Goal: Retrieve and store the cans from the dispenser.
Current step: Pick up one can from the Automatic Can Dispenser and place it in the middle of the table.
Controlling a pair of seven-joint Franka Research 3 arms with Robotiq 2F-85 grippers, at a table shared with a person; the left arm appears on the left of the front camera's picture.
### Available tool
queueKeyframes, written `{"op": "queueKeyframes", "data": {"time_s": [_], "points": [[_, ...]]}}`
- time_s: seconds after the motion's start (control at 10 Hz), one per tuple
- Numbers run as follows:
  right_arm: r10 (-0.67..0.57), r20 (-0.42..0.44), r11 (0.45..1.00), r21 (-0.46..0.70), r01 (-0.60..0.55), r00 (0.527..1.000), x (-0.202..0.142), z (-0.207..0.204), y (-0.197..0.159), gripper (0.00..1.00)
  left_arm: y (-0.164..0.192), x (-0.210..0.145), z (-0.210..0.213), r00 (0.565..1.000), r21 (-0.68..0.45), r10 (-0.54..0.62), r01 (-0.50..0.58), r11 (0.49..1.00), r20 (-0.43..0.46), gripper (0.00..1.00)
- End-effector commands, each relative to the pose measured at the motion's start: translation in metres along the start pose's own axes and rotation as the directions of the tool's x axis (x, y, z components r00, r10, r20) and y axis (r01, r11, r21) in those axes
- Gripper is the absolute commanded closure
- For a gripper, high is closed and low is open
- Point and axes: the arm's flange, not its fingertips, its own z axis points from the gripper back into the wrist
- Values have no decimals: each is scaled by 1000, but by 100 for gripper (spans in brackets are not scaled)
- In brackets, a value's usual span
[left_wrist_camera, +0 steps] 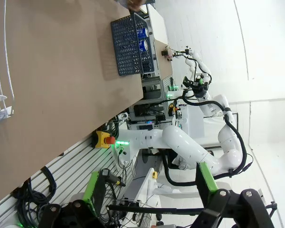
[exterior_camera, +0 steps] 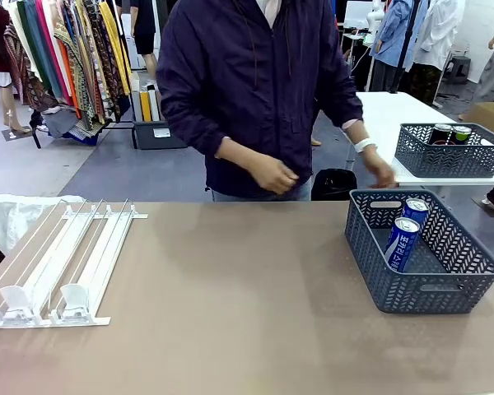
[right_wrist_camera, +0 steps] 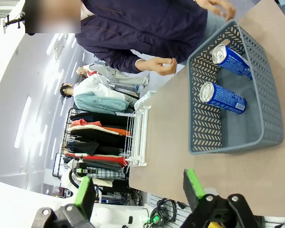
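The white wire-rail dispenser point(exterior_camera: 62, 263) lies flat at the table's left, its lanes holding no cans and its pusher blocks at the near end. Two blue cans with white print point(exterior_camera: 403, 243) point(exterior_camera: 415, 211) lean inside the grey lattice basket point(exterior_camera: 432, 296) at the right. In the left wrist view my left gripper point(left_wrist_camera: 149, 190) is open, hanging off the table's near side, with the basket point(left_wrist_camera: 126, 47) far off. My right gripper point(right_wrist_camera: 138, 190) is open too, off the table edge, looking at the basket point(right_wrist_camera: 204, 118), two blue cans point(right_wrist_camera: 223, 96) and the dispenser point(right_wrist_camera: 137, 137).
A person in a dark jacket stands at the far side, one hand point(exterior_camera: 276, 174) at the waist, the other point(exterior_camera: 383, 174) just behind the basket. A second grey basket point(exterior_camera: 451, 156) with black cans point(exterior_camera: 440, 133) sits on a white table behind.
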Motion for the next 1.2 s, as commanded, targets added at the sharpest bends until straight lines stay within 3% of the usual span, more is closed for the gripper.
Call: {"op": "queueKeyframes", "data": {"time_s": [0.0, 1.1], "points": [[24, 9, 999, 23, -24, 1000, 3, 1, 2, 0, -1, 0, 0, 1000, -18, -11, 11, 1000, 6, 0], [24, 9, 999, 23, -24, 1000, 3, 1, 2, 0, -1, 0, 0, 1000, -18, -11, 11, 1000, 6, 0]]}}
